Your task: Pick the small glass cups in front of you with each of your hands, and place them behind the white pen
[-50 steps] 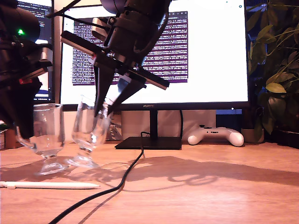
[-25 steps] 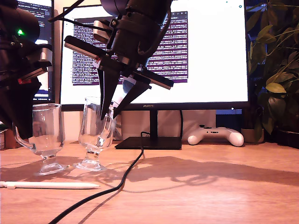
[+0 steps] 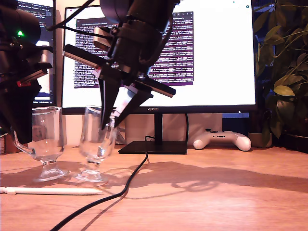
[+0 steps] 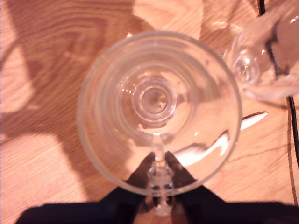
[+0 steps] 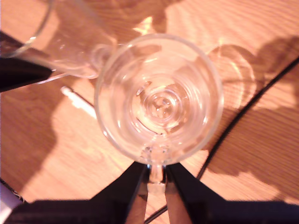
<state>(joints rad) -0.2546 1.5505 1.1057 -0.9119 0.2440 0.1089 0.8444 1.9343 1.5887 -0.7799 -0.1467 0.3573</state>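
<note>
Two small glass cups stand just behind the white pen (image 3: 50, 191), which lies flat along the desk edge. My first gripper (image 4: 159, 173) pinches the first cup (image 3: 47, 143) by its handle; my second gripper (image 5: 156, 175) pinches the tilted second cup (image 3: 97, 144) likewise. Only the exterior view shows the monitor (image 3: 211, 53).

My second end effector (image 5: 156, 179) looks straight down into a clear glass cup (image 5: 159, 105), its round rim and the rings of its foot showing one inside another. The two black fingers (image 5: 133, 189) close in on either side of the cup's handle (image 5: 156, 161), touching it. Just beside the rim stands a second glass cup (image 5: 70, 42), with another black blade (image 5: 18, 72) against it. A short stretch of the white pen (image 5: 79, 102) lies on the wooden counter (image 5: 261, 37) between the cups. A black cable (image 5: 243, 121) runs across the counter past the held cup.
</note>
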